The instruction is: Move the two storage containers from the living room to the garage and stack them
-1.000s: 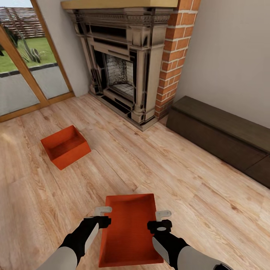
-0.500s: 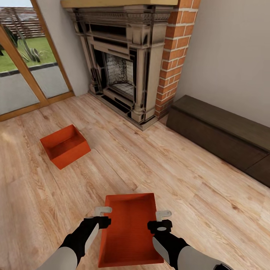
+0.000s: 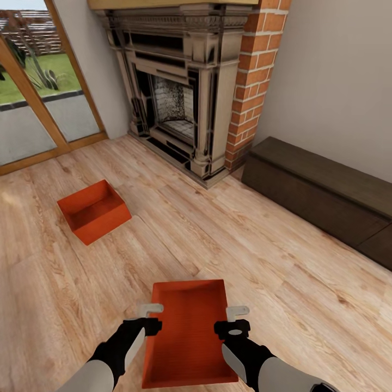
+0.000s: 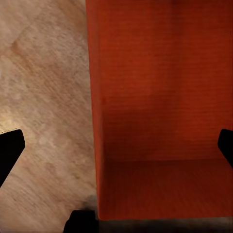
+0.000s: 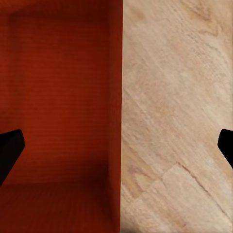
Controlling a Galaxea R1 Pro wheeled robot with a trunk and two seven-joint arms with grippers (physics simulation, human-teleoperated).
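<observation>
Head view: the near storage container [image 3: 188, 332] sits on the light wood plank floor [image 3: 261, 256] right in front of the robot, the left pincer [image 3: 149, 312] at its left wall, the right pincer [image 3: 237, 314] at its right wall. Whether either one actually grips, I cannot tell. The second storage container [image 3: 93, 210] lies well apart, over by the glass door [image 3: 38, 92], with the brick fireplace [image 3: 185, 87] beyond.

Left wrist view: dark fingertips [image 4: 9, 150] spread wide, straddling the container's wall [image 4: 160, 111].

Right wrist view: same story, fingertips [image 5: 8, 148] far apart across the wall [image 5: 63, 107], planks [image 5: 179, 111] alongside.
</observation>
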